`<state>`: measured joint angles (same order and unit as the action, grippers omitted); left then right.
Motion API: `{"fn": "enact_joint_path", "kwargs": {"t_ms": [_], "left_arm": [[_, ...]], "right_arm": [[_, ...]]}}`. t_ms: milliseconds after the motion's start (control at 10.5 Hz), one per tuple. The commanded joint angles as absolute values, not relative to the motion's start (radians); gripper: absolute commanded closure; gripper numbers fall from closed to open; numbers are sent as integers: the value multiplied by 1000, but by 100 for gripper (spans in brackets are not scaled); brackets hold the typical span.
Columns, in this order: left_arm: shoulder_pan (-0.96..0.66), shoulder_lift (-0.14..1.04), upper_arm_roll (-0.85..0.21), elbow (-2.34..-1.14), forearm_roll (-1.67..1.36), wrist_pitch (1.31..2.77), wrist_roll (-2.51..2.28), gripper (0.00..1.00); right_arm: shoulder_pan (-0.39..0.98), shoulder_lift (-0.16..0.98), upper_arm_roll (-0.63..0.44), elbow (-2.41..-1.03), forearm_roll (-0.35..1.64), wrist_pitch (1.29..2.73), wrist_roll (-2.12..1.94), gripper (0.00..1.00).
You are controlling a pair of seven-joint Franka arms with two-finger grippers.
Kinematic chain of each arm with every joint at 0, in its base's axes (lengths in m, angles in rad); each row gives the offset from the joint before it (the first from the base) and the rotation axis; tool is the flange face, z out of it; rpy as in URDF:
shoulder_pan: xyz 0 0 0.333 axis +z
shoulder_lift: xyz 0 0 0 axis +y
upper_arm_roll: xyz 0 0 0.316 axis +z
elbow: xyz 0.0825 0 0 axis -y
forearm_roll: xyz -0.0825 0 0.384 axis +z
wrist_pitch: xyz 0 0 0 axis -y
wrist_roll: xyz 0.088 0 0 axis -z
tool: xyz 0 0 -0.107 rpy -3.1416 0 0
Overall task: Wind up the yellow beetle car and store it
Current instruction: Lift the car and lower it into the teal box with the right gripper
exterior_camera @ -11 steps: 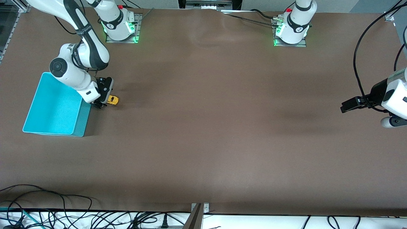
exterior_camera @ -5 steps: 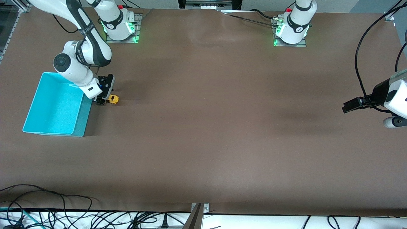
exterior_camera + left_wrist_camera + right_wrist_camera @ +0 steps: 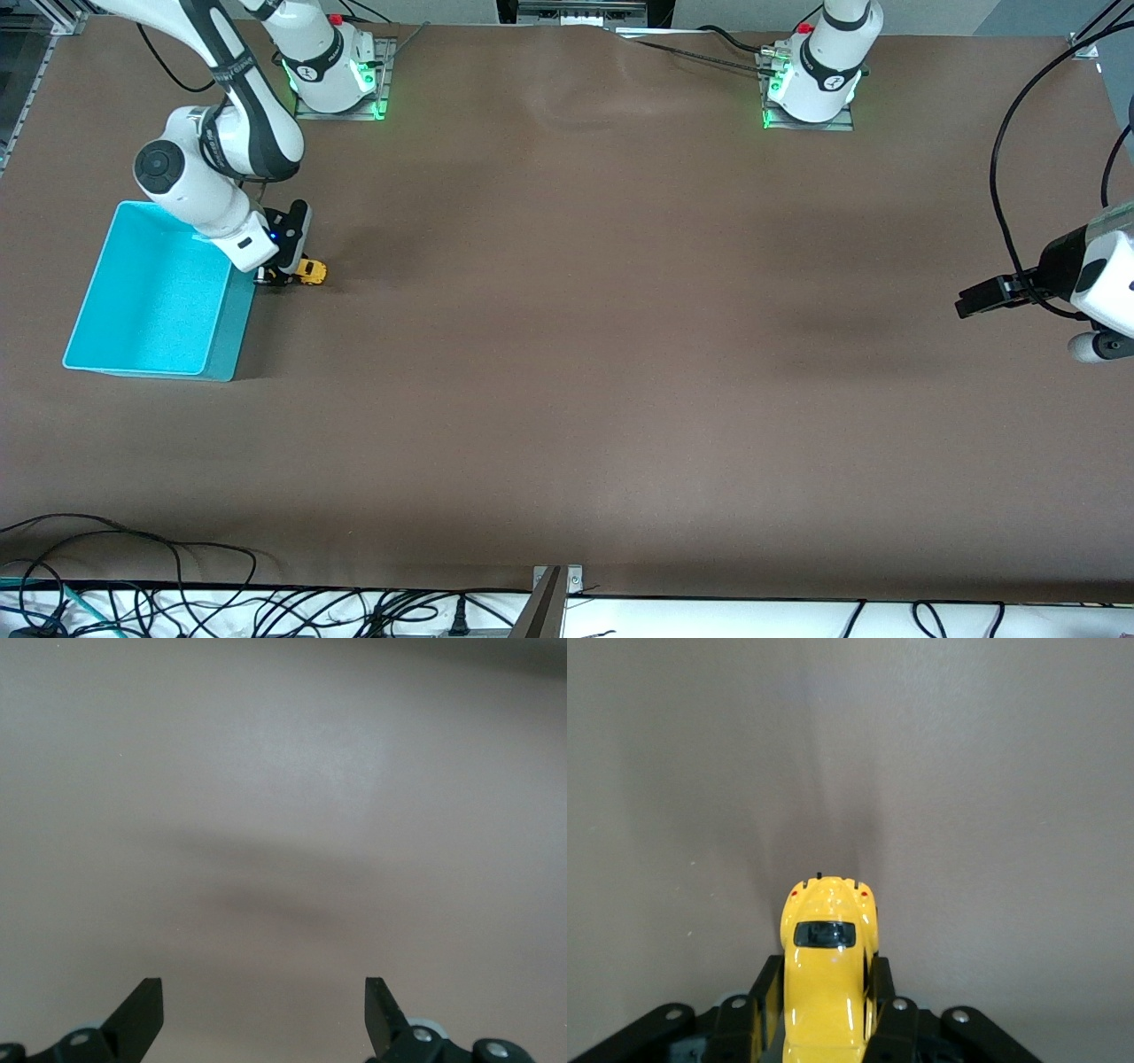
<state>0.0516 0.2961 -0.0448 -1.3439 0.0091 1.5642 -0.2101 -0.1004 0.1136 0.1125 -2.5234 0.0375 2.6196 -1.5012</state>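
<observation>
A wide brown table (image 3: 567, 354) spreads under me, matte and faintly creased near my two bases, with a white strip of tangled black cables (image 3: 177, 611) along its edge nearest the front camera.

My right gripper (image 3: 285, 271) is down at the table surface toward my right arm's end, and its fingers (image 3: 764, 997) are clamped together on the yellow beetle car (image 3: 827, 970). In my right wrist view the car sits squarely between the two black fingers, its rounded yellow body gripped by the sides, its dark window and two small red dots pointing away from my palm over bare table. In the front view, only the car's yellow end (image 3: 311, 271) pokes out from under my hand; whether its wheels rest on the table I cannot tell.

Just beside my right gripper, on the side away from the car's free end, stands the turquoise bin (image 3: 226, 332), its nearest wall close to my fingers.

Well apart, at my left arm's end of the table, my left gripper (image 3: 974, 300) waits above bare brown surface. Its fingertips (image 3: 142, 1010) stand wide apart with nothing between them.
</observation>
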Motion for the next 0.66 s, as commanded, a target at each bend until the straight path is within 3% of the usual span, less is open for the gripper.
{"fn": "enact_joint_path", "kwargs": {"t_ms": [0, 285, 569], "left_arm": [[55, 293, -41, -1345, -6, 1560, -187, 0], [60, 293, -41, -1345, -8, 1560, -187, 0], [60, 293, -41, -1344, -8, 1560, -187, 0]], "right_arm": [[-117, 28, 126, -2468, 48, 2443, -1543, 100], [-118, -60, 124, -2419, 48, 2237, -1572, 100], [-208, -92, 123, -2404, 35, 2215, -1773, 100]]}}
